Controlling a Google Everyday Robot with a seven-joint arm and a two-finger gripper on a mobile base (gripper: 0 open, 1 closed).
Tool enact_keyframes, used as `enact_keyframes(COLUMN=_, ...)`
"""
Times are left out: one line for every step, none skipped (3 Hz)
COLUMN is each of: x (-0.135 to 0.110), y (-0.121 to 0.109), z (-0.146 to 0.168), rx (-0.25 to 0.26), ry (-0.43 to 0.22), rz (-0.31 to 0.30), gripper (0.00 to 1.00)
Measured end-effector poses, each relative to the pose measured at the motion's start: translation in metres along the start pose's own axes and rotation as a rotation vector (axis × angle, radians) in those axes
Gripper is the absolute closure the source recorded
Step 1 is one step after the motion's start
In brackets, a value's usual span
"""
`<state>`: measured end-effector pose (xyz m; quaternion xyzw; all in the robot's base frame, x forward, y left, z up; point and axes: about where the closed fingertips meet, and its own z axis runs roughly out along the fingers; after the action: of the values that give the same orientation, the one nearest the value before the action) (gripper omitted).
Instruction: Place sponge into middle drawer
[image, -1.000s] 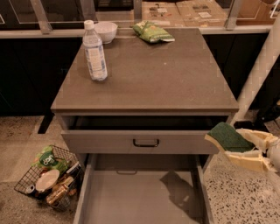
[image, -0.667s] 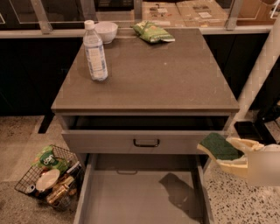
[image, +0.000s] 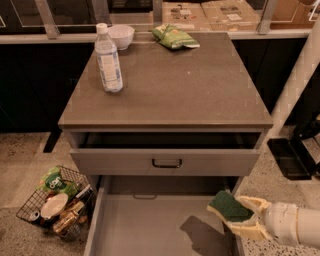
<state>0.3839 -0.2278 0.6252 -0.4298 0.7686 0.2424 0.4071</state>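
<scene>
Speckled floor (image: 20, 160) surrounds the grey cabinet (image: 175, 85). I have the gripper (image: 235, 217) low at the right, its cream fingers (image: 247, 231) clamped on the sponge (image: 229, 206), green side up. Just left of and below it lies the middle drawer (image: 145, 225), pulled out; the sponge hangs over its right wall. Up and left of the gripper is the handled drawer (image: 166, 163), and farther up and left are a water bottle (image: 108, 59), bowl (image: 121, 35) and snack bag (image: 174, 36).

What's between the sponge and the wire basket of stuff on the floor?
The open middle drawer, its grey floor bare, seen in the camera view. The gripper grips the sponge by the drawer's right wall.
</scene>
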Motion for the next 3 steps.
enact_keyframes(x=0.031, y=0.029, z=0.054, rx=-0.072, ry=-0.006, rz=0.009, gripper=1.0)
enact_keyframes(x=0.067, y=0.047, z=0.117, rx=-0.153, ry=-0.027, rz=0.044, gripper=1.0)
enact_keyframes(x=0.067, y=0.048, z=0.117, rx=-0.153, ry=-0.027, rz=0.044, gripper=1.0)
